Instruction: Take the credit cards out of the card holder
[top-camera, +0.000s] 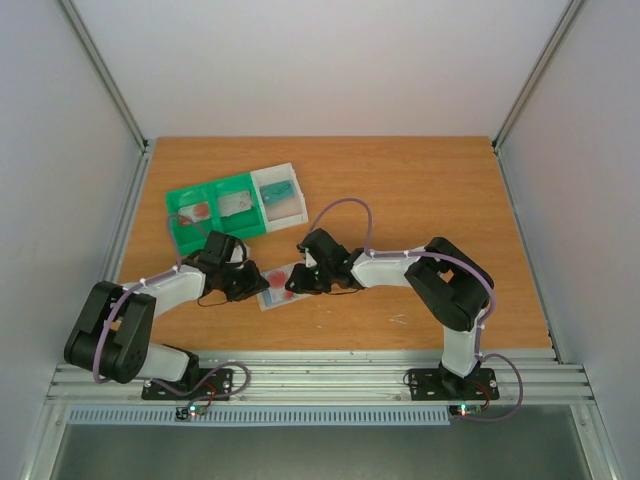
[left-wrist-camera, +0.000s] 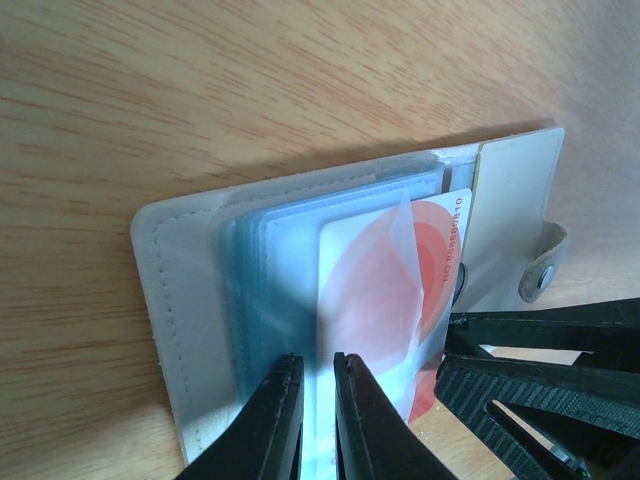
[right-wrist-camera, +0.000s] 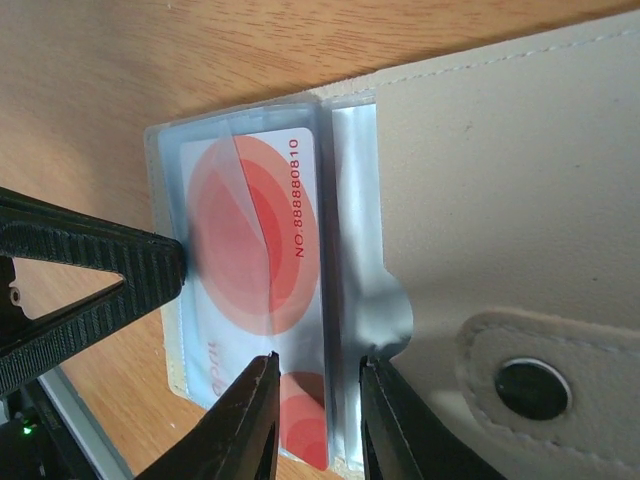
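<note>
Card holder lies open on the table, close to the near edge and a little left of its middle, between the two grippers. Only the top view shows this placing. It also shows the green-and-white tray toward the far left corner, with a reddish card, a grey card and a teal card in its three compartments.

The wrist views give the detail that the top view blurs. A white card with red circles sits in the holder's clear sleeves, a printed number along one long edge. The closing tab with its snap lies flat at the holder's outer edge.

The left wrist view shows the left gripper almost closed, with the sleeves' edge in the thin slit between its jaws. The right wrist view shows one of its fingers touching that same edge.

The right gripper has its jaws partly apart, astride the long, numbered edge of the card. Whether they clamp it, I cannot tell.
</note>
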